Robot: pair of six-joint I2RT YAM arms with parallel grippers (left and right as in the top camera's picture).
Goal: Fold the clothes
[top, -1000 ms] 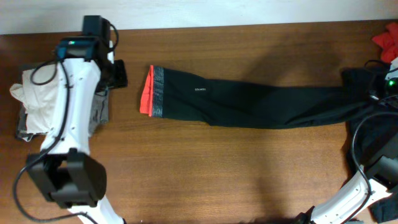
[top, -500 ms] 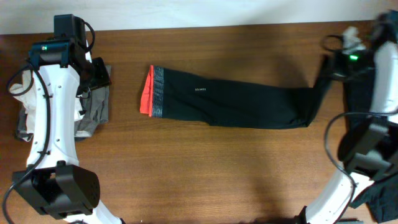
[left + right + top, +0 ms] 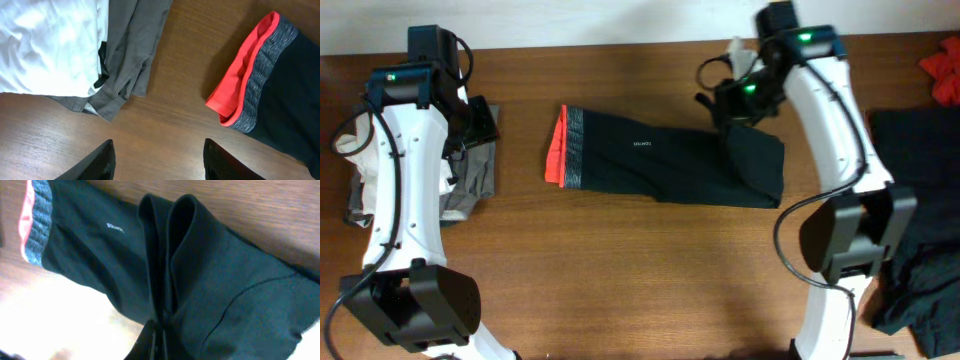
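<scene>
Brown wooden table (image 3: pixel 650 270), with black stretch leggings with a red-and-grey waistband (image 3: pixel 650 160) lying towards its far edge. The right gripper (image 3: pixel 159 339) pinches the bunched leg ends, evidently to double them over. The left gripper (image 3: pixel 159 160) hangs spread and empty beside the stacked grey and white clothes (image 3: pixel 115 45) at the left edge.

Brown wooden table (image 3: pixel 640 270), white wall (image 3: pixel 620 20)

One black pants (image 3: pixel 660 165), two garment piles (image 3: pixel 380 170) (image 3: pixel 915 200)
</scene>
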